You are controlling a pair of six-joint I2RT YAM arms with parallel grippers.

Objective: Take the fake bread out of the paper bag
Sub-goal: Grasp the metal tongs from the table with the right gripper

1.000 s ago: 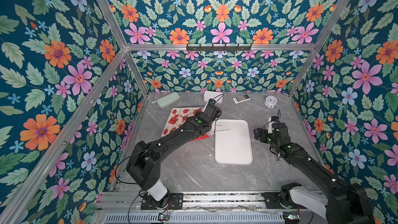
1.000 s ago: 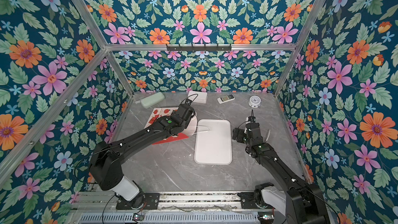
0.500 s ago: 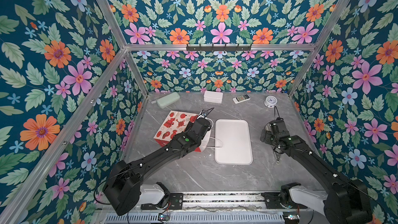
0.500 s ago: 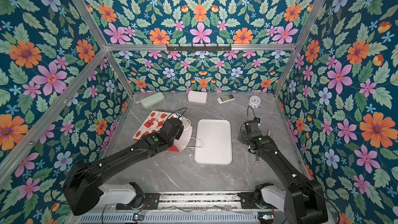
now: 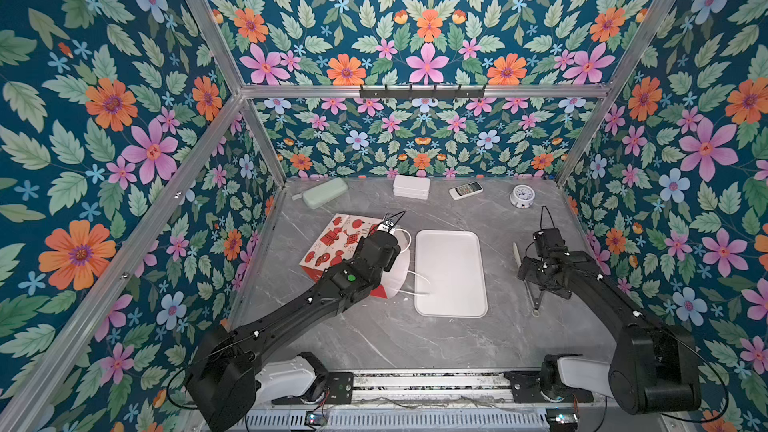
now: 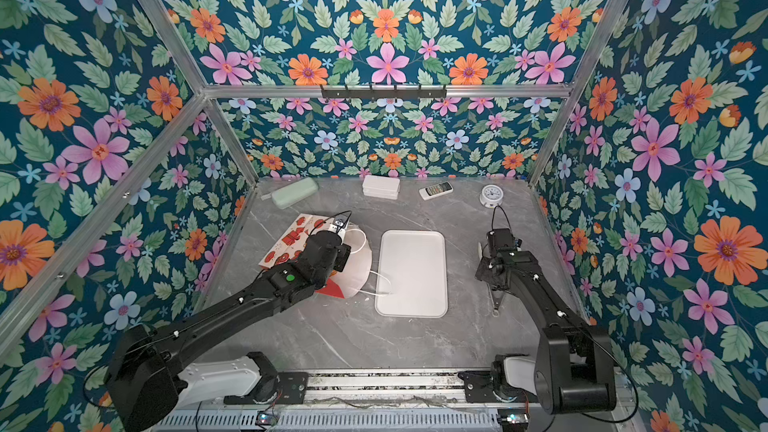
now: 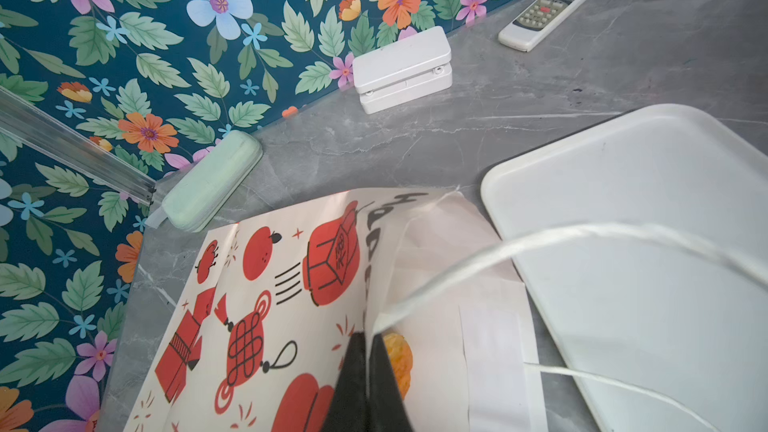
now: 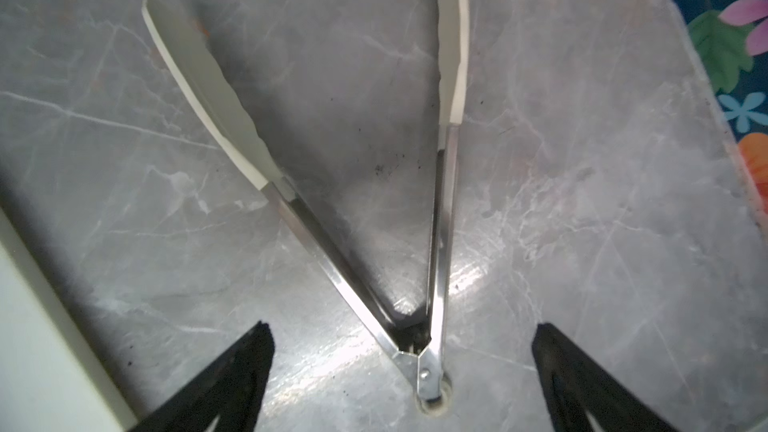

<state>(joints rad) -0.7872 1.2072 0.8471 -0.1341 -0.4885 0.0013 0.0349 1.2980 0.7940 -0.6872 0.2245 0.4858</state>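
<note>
The paper bag (image 5: 332, 238) (image 6: 291, 238) lies on its side left of the white tray (image 5: 451, 272), its mouth turned toward the tray. In the left wrist view my left gripper (image 7: 366, 336) is shut on the upper edge of the bag's mouth (image 7: 270, 305). Just inside that mouth shows one orange piece of fake bread (image 7: 399, 361); the bag hides the rest of its inside. A white cord handle (image 7: 540, 238) arcs over the tray (image 7: 644, 243). My right gripper (image 8: 401, 328) stands open low over metal tongs (image 8: 440, 201) and holds nothing.
The white-tipped tongs (image 5: 534, 292) lie spread on the table right of the tray. Along the back wall stand a green case (image 5: 325, 193), a white box (image 5: 411, 187), a remote (image 5: 466, 190) and a small clock (image 5: 520, 196). Flowered walls enclose the table.
My left gripper has drawn back toward the near side, still shut on the bag's edge, and the bag shifted with it. The right gripper sank over the tongs and opened slightly wider.
</note>
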